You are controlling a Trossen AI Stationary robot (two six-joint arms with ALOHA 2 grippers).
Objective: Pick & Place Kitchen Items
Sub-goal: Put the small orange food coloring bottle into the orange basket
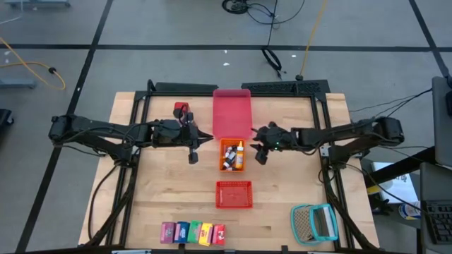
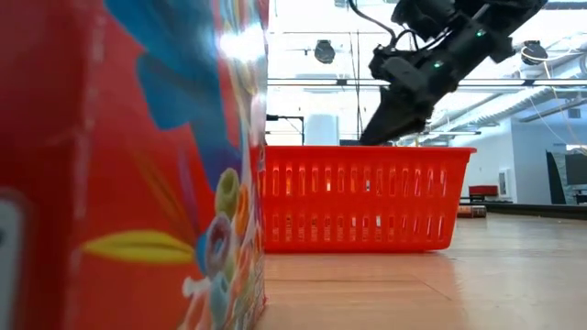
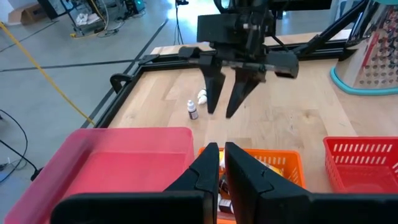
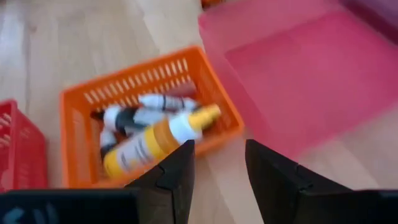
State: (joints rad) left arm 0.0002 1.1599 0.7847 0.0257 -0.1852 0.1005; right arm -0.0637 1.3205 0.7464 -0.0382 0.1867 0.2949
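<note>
An orange basket (image 1: pixel 231 154) in the middle of the table holds several small bottles, among them a yellow one (image 4: pixel 155 142) with a white cap and dark ones (image 4: pixel 134 118) with white caps. Two tiny bottles (image 3: pixel 196 104) are on the wood to the right of it. A row of small cartons (image 1: pixel 193 233) stands at the near edge. A small red container (image 1: pixel 181 109) sits left of the pink tray (image 1: pixel 232 113). My left gripper (image 3: pixel 219 163) hovers shut just left of the orange basket. My right gripper (image 4: pixel 219 167) hovers open just right of it, nothing between its fingers.
A red basket (image 1: pixel 234 194) stands nearer than the orange one, and it fills the middle of the low view (image 2: pixel 367 197). A teal-framed mesh item (image 1: pixel 316 222) lies at the near right corner. A red carton (image 2: pixel 128 165) blocks the left of the low view.
</note>
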